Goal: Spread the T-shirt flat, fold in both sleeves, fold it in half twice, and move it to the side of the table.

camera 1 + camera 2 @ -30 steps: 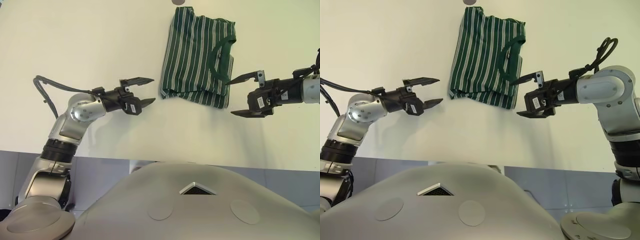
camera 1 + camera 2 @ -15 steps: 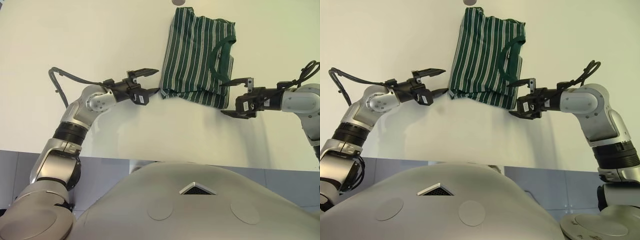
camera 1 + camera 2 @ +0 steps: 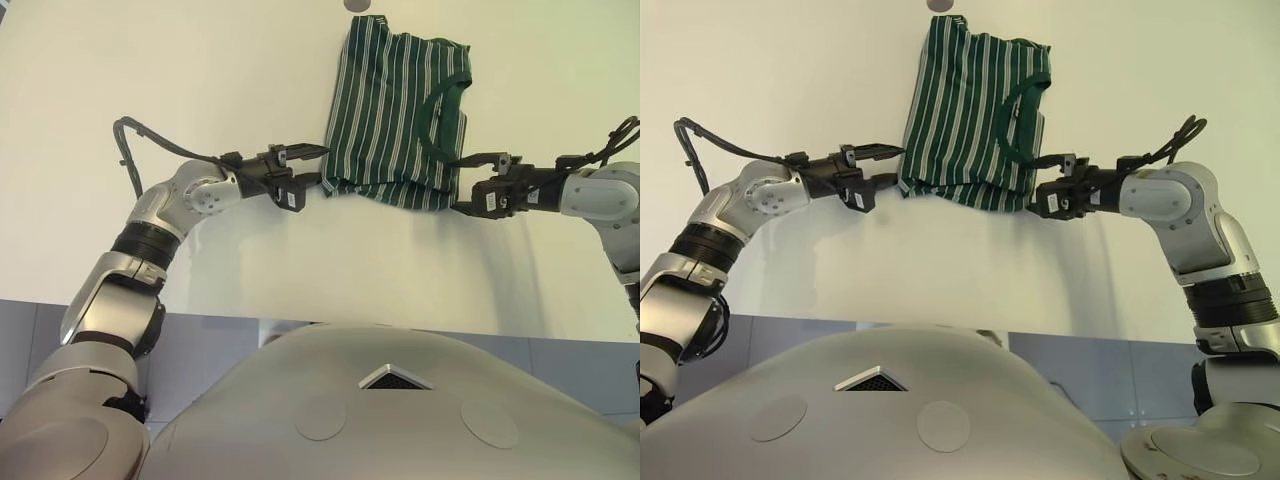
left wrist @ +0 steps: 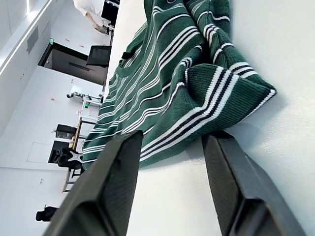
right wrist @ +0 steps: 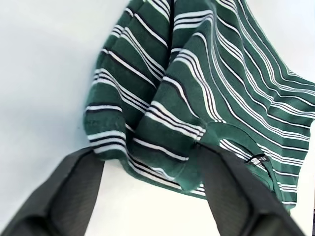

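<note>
Judging by its folds, which step was the dark green, white-striped knit T-shirt (image 3: 395, 110) at?

Folded into a loose bundle, it lay at the far middle of the white tabletop (image 3: 150, 80). I took that for the first step: spreading it flat.

And the claws?

The left claw (image 3: 320, 165) stood open, its fingers (image 4: 113, 182) straddling the near left corner. One seemed to touch the hem, and it gripped nothing. The right claw (image 3: 452, 185) gaped likewise around the near right corner, holding nothing.

The next move?

Both would need to close together on the cloth and then lift evenly, so the folds might open.
</note>
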### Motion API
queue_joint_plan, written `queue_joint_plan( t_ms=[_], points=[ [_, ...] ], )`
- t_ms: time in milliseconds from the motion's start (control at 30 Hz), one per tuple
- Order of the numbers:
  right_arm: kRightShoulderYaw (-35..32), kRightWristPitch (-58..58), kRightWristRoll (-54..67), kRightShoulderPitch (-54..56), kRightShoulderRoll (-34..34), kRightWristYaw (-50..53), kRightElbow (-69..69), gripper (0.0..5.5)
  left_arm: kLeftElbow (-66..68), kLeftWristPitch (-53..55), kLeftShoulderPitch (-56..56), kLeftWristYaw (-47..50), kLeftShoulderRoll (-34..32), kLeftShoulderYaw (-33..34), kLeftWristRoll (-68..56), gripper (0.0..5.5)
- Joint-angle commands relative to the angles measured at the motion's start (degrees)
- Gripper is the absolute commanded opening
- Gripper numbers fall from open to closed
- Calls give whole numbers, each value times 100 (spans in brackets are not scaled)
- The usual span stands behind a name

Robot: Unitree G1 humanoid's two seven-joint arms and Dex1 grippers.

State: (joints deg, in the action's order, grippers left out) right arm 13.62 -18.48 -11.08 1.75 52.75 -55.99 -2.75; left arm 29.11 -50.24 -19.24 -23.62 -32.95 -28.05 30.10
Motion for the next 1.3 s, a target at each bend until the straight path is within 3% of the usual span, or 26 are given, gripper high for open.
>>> queue_joint_plan(
  t_ms=[33, 300, 433, 600, 833, 1033, 1133, 1300],
  points=[
    [96, 124, -29, -48, -107, -2, -25, 246, 210, -7, 79, -129, -116, -260, 387, 148],
    [59, 158, -31, -51, -143, 14, 16, 79, 172, -212, 138, -394, -302, -434, 194, 27],
    [49, 216, 16, -21, -163, -8, 8, 8, 147, -250, 143, -465, -345, -442, 127, 0],
    [-65, 628, 557, -56, -168, -283, -269, 3, -542, -6, 428, -1037, -538, -350, -801, 0],
    [-712, 2111, 2618, -714, 775, -1864, -1309, 2, -3607, 2249, 1625, -2643, -1944, 402, -3983, 0],
    [-1140, 2498, 3328, -1331, 1219, -2426, -1854, 2, -4508, 3489, 2489, -3389, -2584, 1058, -5329, 0],
    [-1005, 2386, 2959, -965, 919, -2071, -1592, 2, -4411, 3968, 2576, -3561, -2317, 1259, -5780, 0],
    [-435, 1678, 1314, 419, -139, -543, -91, 2, -2798, 3924, 1375, -2606, -794, 1468, -5026, 0]
  ],
)
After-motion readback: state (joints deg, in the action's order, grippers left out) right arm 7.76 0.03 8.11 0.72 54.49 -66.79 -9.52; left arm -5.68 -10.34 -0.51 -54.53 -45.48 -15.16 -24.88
